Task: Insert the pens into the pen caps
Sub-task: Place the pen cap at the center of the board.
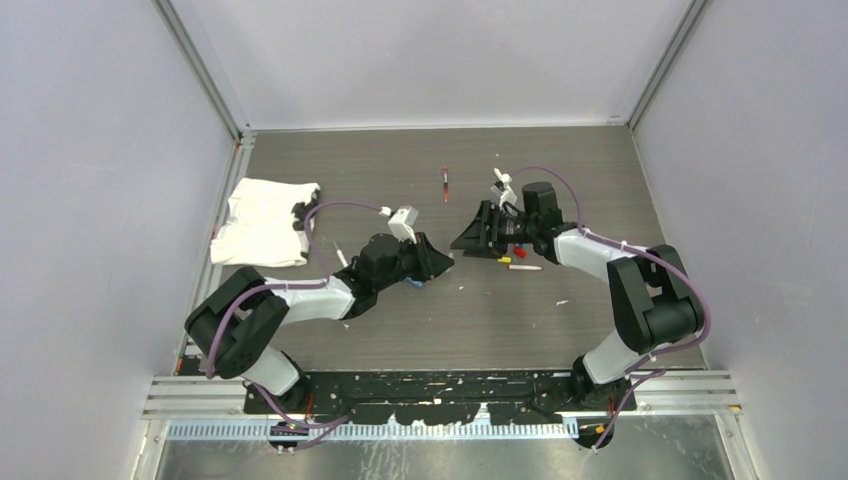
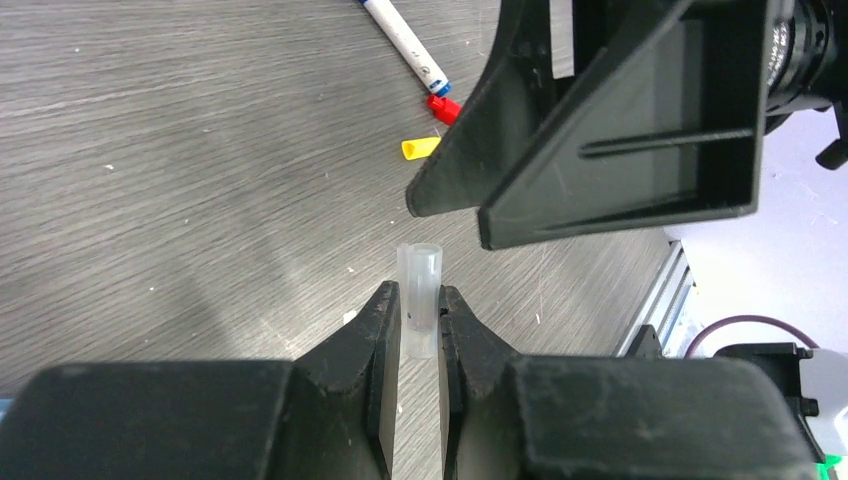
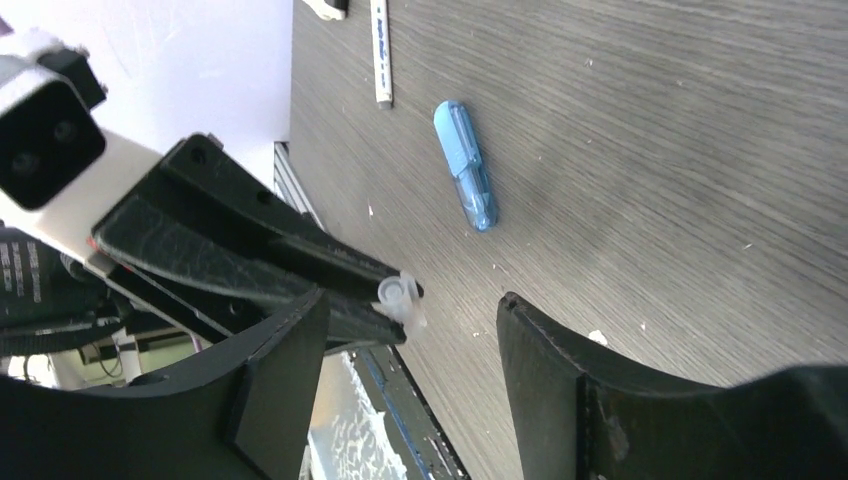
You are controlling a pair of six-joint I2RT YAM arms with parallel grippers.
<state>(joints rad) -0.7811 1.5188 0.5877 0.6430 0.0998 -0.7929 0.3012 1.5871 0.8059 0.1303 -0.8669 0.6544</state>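
Observation:
My left gripper (image 2: 420, 300) is shut on a short clear pen cap (image 2: 420, 290), whose open end sticks out past the fingertips. My right gripper (image 3: 412, 300) faces it tip to tip at mid-table. It is open with nothing in its jaws, and the clear pen cap (image 3: 398, 296) shows just beyond its fingertips. A pen (image 2: 405, 40) with a blue end lies beyond, beside a red cap (image 2: 443, 107) and a yellow cap (image 2: 420, 148). Another pen (image 1: 445, 184) with red ends lies farther back.
A white cloth (image 1: 262, 222) lies at the back left. A light-blue oblong piece (image 3: 467, 165) rests on the table below the left arm, with a white pen (image 3: 380, 50) past it. Grey walls enclose the table on three sides.

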